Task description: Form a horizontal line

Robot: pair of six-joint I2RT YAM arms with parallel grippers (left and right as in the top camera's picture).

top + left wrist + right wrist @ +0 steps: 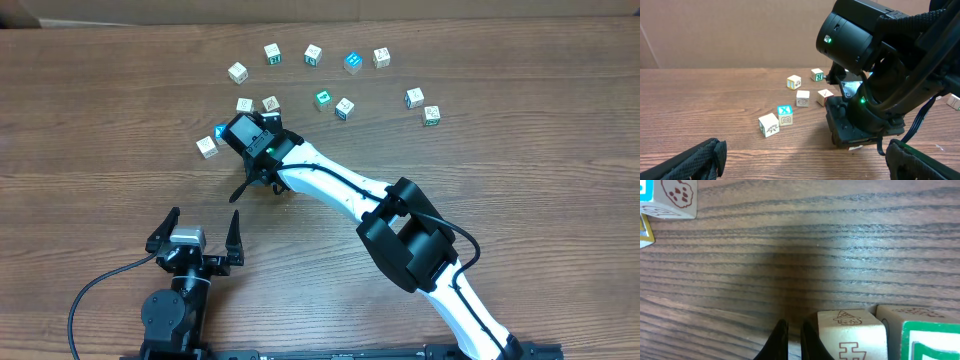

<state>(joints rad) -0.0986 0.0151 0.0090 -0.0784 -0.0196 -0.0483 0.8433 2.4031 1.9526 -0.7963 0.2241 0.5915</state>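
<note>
In the right wrist view my right gripper (792, 341) is shut, its fingertips low over the wood with nothing between them. Just right of them stands a pale cube (852, 335) with a letter I, touching a green-faced cube (932, 340); these two are all that shows of the horizontal line. From overhead the right gripper (250, 140) points down and hides those cubes. My left gripper (200, 232) is open near the front edge, its fingers (695, 160) wide apart and holding nothing.
Loose cubes lie scattered in an arc at the back (313, 55) and right (414, 97). A blue X cube (784, 110) and a pale cube (769, 124) sit left of the right gripper. The right arm (410, 235) crosses the table's middle.
</note>
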